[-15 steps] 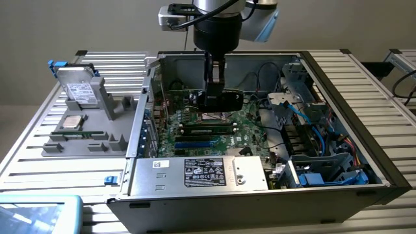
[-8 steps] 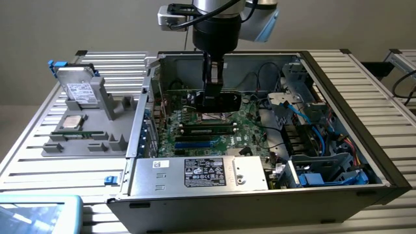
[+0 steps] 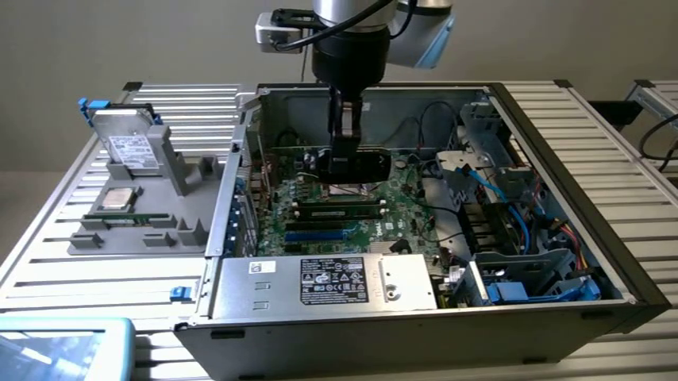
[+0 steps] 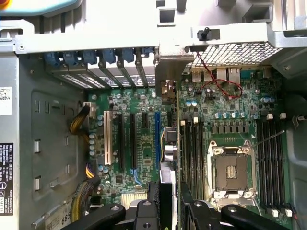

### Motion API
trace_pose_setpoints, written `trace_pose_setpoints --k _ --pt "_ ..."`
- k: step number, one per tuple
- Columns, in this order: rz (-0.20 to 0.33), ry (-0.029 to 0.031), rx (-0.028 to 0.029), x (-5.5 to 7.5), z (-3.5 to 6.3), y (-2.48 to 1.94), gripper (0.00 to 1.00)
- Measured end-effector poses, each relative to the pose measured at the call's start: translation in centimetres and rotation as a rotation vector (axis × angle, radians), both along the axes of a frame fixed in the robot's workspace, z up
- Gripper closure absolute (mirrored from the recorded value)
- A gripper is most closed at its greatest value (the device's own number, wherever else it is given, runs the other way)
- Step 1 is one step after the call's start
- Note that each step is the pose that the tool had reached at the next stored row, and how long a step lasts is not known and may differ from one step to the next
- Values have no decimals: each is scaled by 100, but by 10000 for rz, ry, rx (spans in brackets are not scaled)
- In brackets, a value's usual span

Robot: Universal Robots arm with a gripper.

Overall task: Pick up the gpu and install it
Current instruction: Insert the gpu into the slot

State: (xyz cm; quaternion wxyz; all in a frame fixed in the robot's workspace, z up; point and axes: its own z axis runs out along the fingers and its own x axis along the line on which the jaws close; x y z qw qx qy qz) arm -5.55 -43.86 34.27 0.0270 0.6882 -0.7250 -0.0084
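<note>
Arm: comes down from above over the open computer case, wrist pointing straight down.
Gripper: the gripper is about level with the case's top rim, well above the motherboard.
Grip: the fingers are clamped on the gpu, one on each face.
Gpu, exterior view: held upright on its long edge with the black face toward the camera, hanging over the middle of the motherboard.
Gpu, wrist view: the gpu is seen edge-on as a thin strip between the blue slot and the memory slots. Its far end points toward the row of rear bracket openings.
Seating: the card's lower edge is still clear of the slots.
Cpu socket: lies just beyond the memory slots, well apart from the card.
Power supply: silver box with a black label at the near end of the case.
Fixture tray: grey, outside the case on the exterior view's left. It holds the drive box standing up and the processor chip lying flat.
</note>
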Motion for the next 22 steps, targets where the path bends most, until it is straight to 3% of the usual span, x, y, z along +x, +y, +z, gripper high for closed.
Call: trace_pose_setpoints --k 3,7,9,15,22 --pt "-1 1 37 -10 -53 0 72" --pt "0 9 220 -19 -100 -13 72" --pt "-1 23 278 -23 -126 -41 72" --pt "-2 70 283 -43 -235 -106 72" --pt "-2 126 284 -79 -362 -147 72"
